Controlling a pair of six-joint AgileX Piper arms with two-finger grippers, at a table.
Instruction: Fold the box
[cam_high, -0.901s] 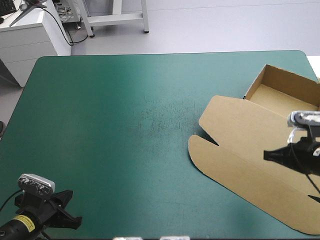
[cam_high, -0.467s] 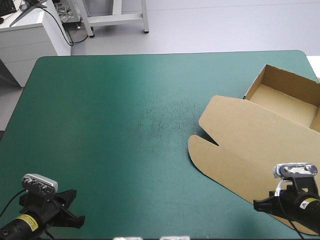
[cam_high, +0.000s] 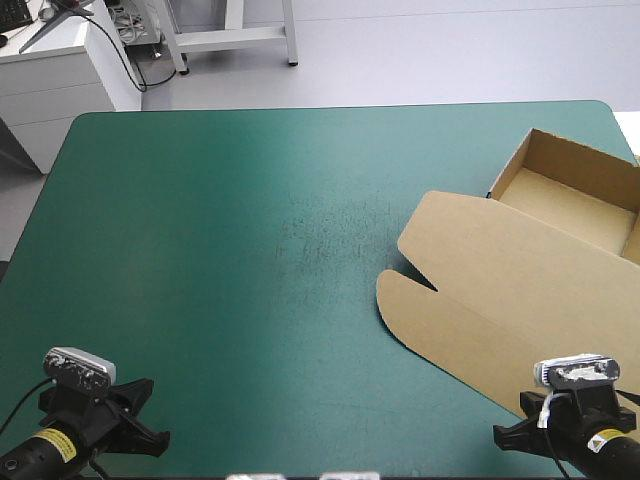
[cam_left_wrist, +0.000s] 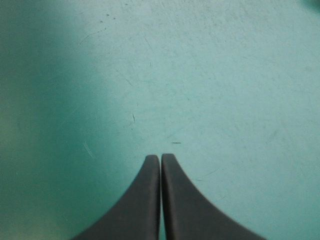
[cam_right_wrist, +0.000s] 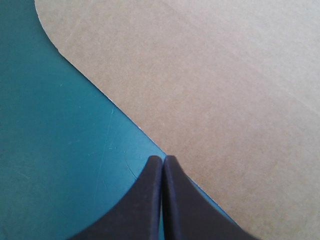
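The brown box (cam_high: 500, 275) lies at the table's right side. Its tray (cam_high: 575, 200) stands open at the back right with walls raised, and its lid (cam_right_wrist: 215, 85) lies flat toward the table's middle. My right gripper (cam_high: 500, 436) is low at the front right, shut and holding nothing. In the right wrist view its tips (cam_right_wrist: 163, 158) sit just over the lid's front edge, where board meets cover. My left gripper (cam_high: 150, 425) stays at the front left corner, far from the box. It is shut (cam_left_wrist: 160, 156) over the bare teal-green cover (cam_left_wrist: 200, 75).
The teal-green cover (cam_high: 250, 250) stretches bare from the lid's rounded flaps (cam_high: 395, 290) to the left edge. A white cabinet (cam_high: 60, 70) stands beyond the far left corner.
My right arm has drawn back from above the lid at the right edge down to the table's front right. The left arm has barely shifted. The box has not moved.
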